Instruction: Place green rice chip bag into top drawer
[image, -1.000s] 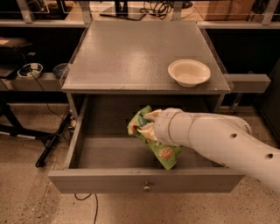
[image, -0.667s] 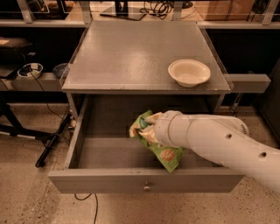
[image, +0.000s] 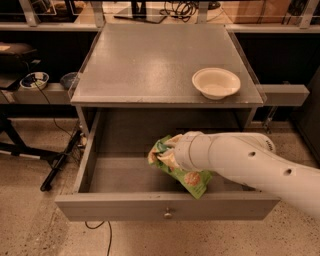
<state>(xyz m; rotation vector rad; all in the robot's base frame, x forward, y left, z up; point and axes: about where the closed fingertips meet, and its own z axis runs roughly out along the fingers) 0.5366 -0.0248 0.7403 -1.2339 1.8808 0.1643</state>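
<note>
The green rice chip bag (image: 189, 181) hangs over the inside of the open top drawer (image: 165, 205), right of its middle and near the front panel. My gripper (image: 167, 158) reaches in from the right on a thick white arm and is shut on the bag's upper end. The bag's lower end droops toward the drawer floor by the front wall. The drawer has a small round knob (image: 167, 215) at its front centre.
A white round bowl (image: 216, 82) stands on the grey cabinet top (image: 150, 60) at the right. Cables, a small bowl (image: 35, 79) and a stand leg (image: 60, 162) lie at the left on the floor and low shelf.
The gripper with the bag has lowered slightly. The drawer and the bowl have not moved.
</note>
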